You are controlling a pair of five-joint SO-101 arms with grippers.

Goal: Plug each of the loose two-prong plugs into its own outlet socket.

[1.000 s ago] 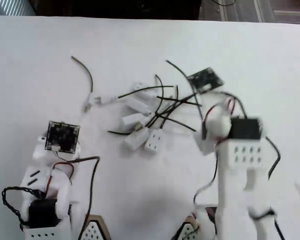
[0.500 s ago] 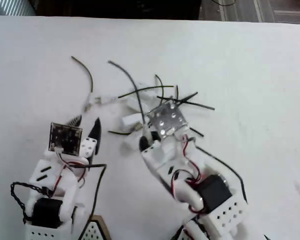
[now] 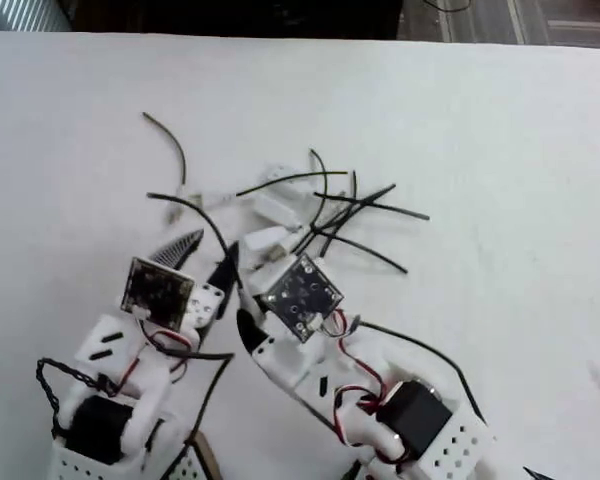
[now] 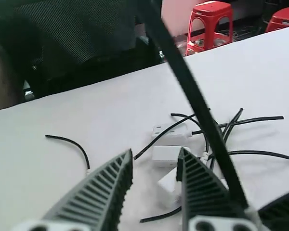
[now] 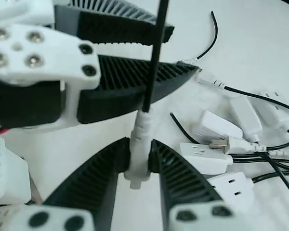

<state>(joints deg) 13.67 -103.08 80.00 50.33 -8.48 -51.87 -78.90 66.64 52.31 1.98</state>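
Near the front middle of the white table (image 3: 500, 150), the right gripper (image 5: 137, 156) is pinched narrow on a white two-prong plug (image 5: 143, 126). Both ribbed black fingers (image 5: 176, 173) press the plug's sides. The plug stands roughly on end between them, and its lower tip pokes out just past the pads. Its prongs cannot be made out. The plug's black cord (image 5: 153, 72) rises straight out of the top and crosses in front of the left gripper's fingers. Whether it touches them cannot be told.

In the high view the left gripper (image 3: 202, 262) sits just beside the right one, with the two arms angled toward each other. The same cord (image 3: 190, 208) arcs over the left gripper's tips to a free end in the air. From the left wrist, the left gripper (image 4: 154, 161) stands moderately open with nothing between its fingers, and the cord (image 4: 192, 101) slants across one of them.

Just beyond both grippers lies the tangle of loose plugs (image 3: 270, 207) and black leads. One white outlet socket (image 5: 233, 189) lies close to the right gripper with its slots showing. Another small plug (image 3: 175, 210), with a curved lead, lies apart on the left arm's side.
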